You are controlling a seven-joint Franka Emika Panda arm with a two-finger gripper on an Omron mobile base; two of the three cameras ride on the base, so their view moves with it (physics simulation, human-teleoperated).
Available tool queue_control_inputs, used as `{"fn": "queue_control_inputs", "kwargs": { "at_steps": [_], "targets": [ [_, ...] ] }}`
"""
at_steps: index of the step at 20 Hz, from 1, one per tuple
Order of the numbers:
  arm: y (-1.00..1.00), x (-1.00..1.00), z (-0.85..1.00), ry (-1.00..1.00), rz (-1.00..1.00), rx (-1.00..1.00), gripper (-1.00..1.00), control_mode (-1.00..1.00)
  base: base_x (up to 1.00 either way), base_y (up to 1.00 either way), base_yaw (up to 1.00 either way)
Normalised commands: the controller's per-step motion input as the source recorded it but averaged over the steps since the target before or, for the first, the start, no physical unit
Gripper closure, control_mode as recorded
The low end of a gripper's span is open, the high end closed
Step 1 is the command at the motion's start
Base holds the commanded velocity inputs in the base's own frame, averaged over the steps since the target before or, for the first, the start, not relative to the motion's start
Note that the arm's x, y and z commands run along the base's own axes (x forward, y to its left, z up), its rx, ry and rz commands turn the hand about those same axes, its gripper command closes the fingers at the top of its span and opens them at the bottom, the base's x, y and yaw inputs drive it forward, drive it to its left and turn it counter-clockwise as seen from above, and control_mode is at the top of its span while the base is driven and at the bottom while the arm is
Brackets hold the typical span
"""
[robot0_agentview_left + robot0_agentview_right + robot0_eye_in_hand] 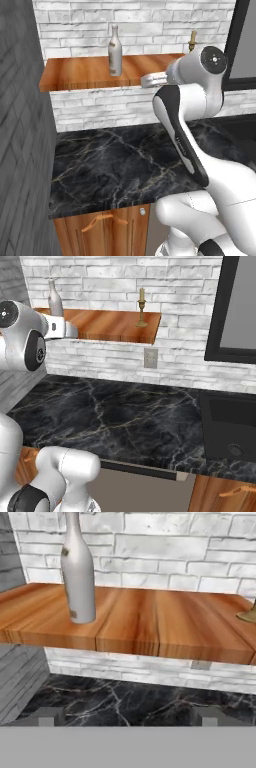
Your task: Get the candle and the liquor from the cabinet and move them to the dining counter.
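- Left base view, left edge: a dark grey brick wall [22, 125] fills the frame's left side.
- Upper left of centre: the liquor bottle [115, 51] stands upright on the cabinet [80, 72], a reddish-brown wooden shelf slab set against the white brick wall [100, 20].
- Lower centre: a black marble bench [115, 170] with pale veins lies below the shelf; a brown wooden drawer front [105, 230] with a curved handle sits under its edge.
- Right: the white robot arm [200, 90] rises from the lower right; the candle [192, 41] shows partly above it, at the shelf's right end.
- Right base view, upper left: the bottle stands at the shelf's left end, the candle upright in its brass candlestick near the right end, the two well apart.
- Centre: a grey wall outlet [150, 358] sits under the shelf's right corner.
- Right: a dark framed panel [235, 311] hangs on the wall; a black sink [230, 431] is recessed in the bench.
- Hand view, upper left: the bottle stands on the shelf; the candlestick's round foot touches the right edge of frame.
- Bottom: the gripper [127, 716] has its jaws released and spread wide, grasping nothing, the two fingertips [46, 716] far apart over the marble.
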Motion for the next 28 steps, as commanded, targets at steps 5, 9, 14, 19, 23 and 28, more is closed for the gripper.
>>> {"fn": "queue_control_inputs", "kwargs": {
  "at_steps": [5, 9, 14, 19, 23, 28],
  "targets": [
    [0.04, -0.08, 0.84, -0.28, 0.0, 0.0, -1.0, -1.0, 0.0, 0.0, 0.0],
    [0.01, -0.21, 0.74, -0.23, 0.0, 0.0, -1.0, -1.0, 0.0, 0.0, 0.0],
    [0.11, -0.18, 0.56, -0.13, 0.0, 0.0, -1.0, -1.0, 0.0, 0.0, 0.0],
    [0.22, -0.03, 0.39, -0.08, 0.0, 0.0, -1.0, -1.0, 0.0, 0.0, 0.0],
    [0.15, -0.01, 0.39, 0.0, 0.0, 0.0, -1.0, -1.0, 0.0, 0.0, 0.0],
    [0.0, 0.04, 0.03, 0.06, 0.0, 0.0, -1.0, -1.0, 0.0, 0.0, 0.0]
  ]
}}
